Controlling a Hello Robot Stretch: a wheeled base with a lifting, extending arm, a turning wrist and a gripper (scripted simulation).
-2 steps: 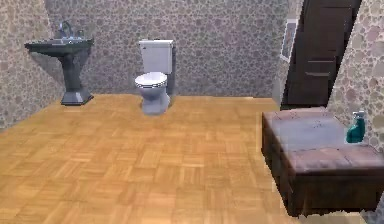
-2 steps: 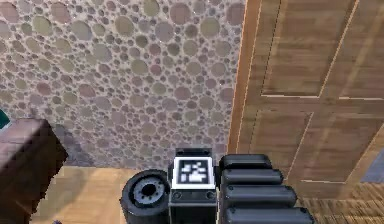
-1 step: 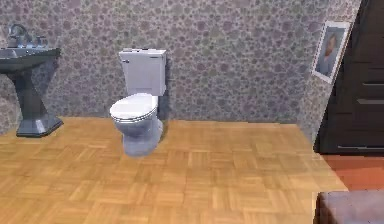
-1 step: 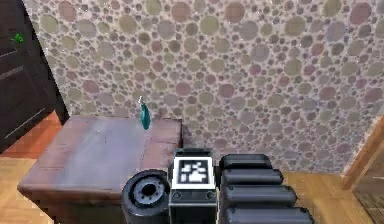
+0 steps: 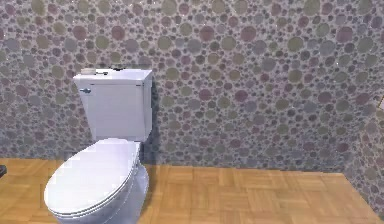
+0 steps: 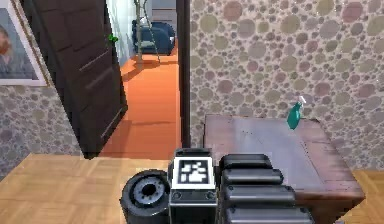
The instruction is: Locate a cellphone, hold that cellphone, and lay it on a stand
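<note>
On the toilet tank (image 5: 115, 105) a small pale thing (image 5: 118, 68) is reading too small to identify. The toilet bowl (image 5: 95, 180) is running off the bottom edge. The arm (image 6: 250, 195) is covering the surface's (image 6: 270, 140) near corner. The claw (image 6: 148, 197) is blending into dark, so can't tell if it's holding anything. The framed picture (image 6: 15, 45) is getting cut by the left edge.

Forward view faces the toilet (image 5: 105, 145) closely, while side view overlooks a table (image 6: 260, 135) (both share spotted wallpaper (image 5: 260, 80)).
</note>
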